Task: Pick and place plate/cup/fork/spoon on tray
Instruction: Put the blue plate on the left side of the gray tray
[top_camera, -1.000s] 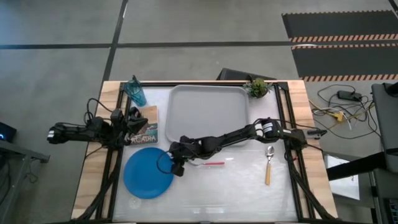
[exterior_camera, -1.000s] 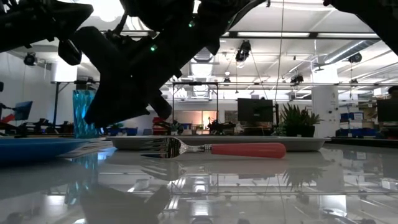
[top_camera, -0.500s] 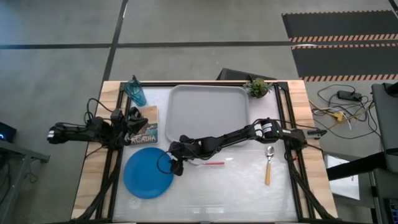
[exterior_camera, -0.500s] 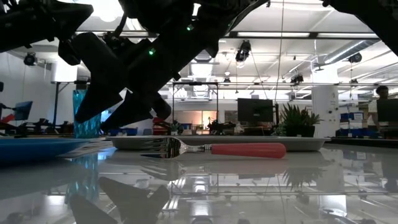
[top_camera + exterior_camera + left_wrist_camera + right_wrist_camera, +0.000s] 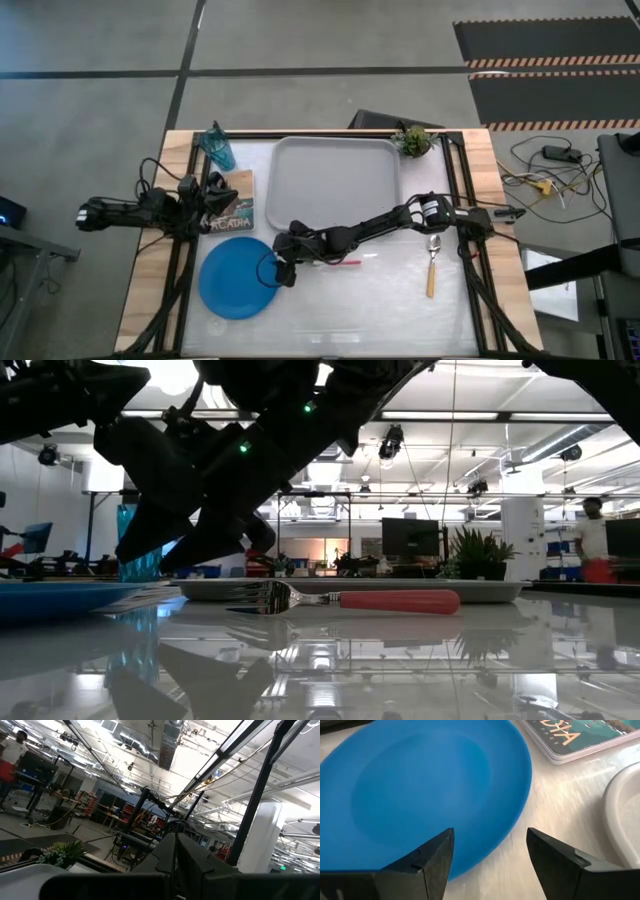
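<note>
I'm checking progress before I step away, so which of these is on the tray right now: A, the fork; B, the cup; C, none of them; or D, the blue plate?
C: the tray is bare, with the plate on the table near the open right gripper, the fork beside it, and the cup off to the tray's left.
</note>
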Controlling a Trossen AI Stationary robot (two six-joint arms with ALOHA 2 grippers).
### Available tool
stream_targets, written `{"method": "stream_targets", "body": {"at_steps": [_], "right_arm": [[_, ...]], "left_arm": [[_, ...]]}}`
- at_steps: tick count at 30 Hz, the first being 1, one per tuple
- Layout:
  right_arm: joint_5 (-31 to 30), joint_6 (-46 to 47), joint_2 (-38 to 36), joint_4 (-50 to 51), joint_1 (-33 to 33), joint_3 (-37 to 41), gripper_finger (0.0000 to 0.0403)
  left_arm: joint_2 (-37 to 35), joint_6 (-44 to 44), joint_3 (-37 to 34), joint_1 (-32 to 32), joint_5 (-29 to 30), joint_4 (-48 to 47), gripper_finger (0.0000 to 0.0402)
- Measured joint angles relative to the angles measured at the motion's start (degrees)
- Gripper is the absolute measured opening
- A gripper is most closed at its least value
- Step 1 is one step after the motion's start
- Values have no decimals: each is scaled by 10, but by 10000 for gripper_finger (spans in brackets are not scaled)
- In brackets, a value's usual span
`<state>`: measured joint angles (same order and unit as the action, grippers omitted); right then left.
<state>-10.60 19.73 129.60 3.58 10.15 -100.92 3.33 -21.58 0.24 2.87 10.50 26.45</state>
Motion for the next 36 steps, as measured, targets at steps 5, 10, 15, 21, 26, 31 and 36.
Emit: {"method": "stream_targets", "body": {"at_steps": [5,10,15,21,26,31,36], "right_arm": [[-1,-2,0,-30,0,19,235],[-8,0,0,-102,1,57,235],[-14,2,0,-141,1,84,235],[-16,1,0,-166,4,106,235],[3,1,9,-190,6,109,235],[34,24,46,-228,7,89,234],[46,29,55,-223,7,67,230]], "left_arm": [[0,0,0,0,0,0,0],[0,0,0,0,0,0,0],[0,0,0,0,0,0,0],[0,0,0,0,0,0,0],[0,0,0,0,3,0,0],[0,0,0,0,3,0,0],[0,0,0,0,3,0,0]]}}
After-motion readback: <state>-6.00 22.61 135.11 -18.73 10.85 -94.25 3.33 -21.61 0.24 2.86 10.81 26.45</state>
